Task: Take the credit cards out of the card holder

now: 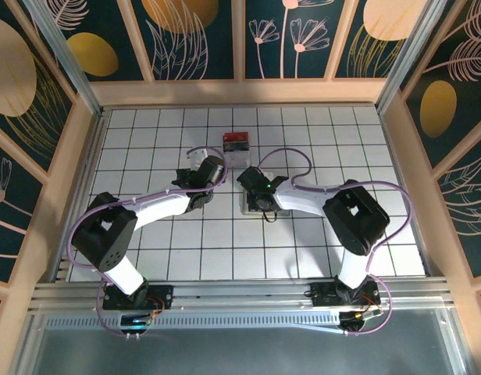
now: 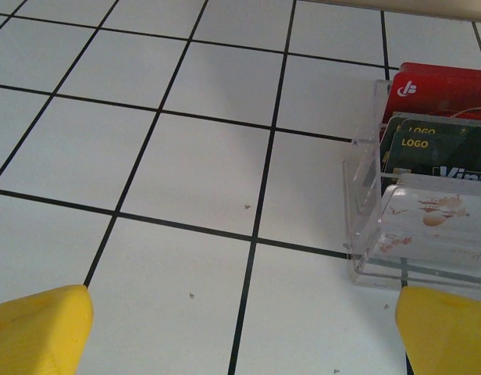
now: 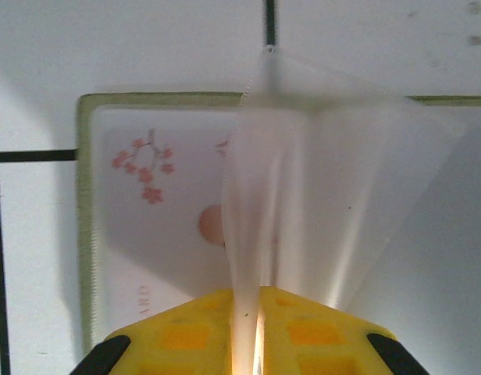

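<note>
My left pincer stands wide with nothing between its tips, hovering over bare counter. Off to its right a clear box stands with red and dark cards upright in it. Further right, under my right arm, the card holder lies open and flat on the counter, green edge showing, its long side running across the wrist view. My right pincer is pinched narrow on one clear leaf of the holder, which rises upright from the fold. A pale blossom-printed card sits in the flat pocket, left of that pincer and lower than the raised leaf. Whether the pinched leaf itself carries a card I cannot tell through the haze. I judge the right arm the nearer one, and the coming pull turns on that card lying leftward of its tips.
</note>
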You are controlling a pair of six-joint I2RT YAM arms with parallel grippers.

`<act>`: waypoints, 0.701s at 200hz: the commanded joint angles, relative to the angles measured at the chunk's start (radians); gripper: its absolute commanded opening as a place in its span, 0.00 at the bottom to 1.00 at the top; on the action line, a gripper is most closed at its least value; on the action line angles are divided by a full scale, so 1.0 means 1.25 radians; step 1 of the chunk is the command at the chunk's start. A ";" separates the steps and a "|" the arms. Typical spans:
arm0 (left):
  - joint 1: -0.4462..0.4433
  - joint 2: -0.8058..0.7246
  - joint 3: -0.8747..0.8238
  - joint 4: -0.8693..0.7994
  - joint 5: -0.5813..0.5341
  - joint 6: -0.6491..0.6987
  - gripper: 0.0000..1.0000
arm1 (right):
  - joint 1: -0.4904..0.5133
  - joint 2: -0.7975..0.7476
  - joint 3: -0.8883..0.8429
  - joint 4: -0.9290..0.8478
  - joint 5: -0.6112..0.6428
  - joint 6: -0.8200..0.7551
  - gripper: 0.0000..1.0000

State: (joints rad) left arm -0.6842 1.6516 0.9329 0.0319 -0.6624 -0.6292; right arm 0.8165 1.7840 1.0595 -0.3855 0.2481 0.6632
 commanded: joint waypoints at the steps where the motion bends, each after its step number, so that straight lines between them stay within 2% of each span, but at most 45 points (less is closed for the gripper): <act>1: 0.005 0.004 0.026 -0.014 -0.006 0.016 0.99 | -0.019 -0.052 -0.026 -0.006 0.045 0.023 0.16; 65: 0.004 0.000 0.027 -0.016 -0.013 0.027 0.99 | -0.044 -0.094 -0.064 -0.011 0.074 0.041 0.27; 140: 0.004 0.007 0.027 -0.018 -0.003 0.029 0.99 | -0.082 -0.158 -0.116 0.010 0.055 0.054 0.33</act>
State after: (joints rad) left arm -0.6842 1.6516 0.9428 0.0250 -0.6632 -0.6060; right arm 0.7319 1.6257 0.9386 -0.3832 0.2974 0.7059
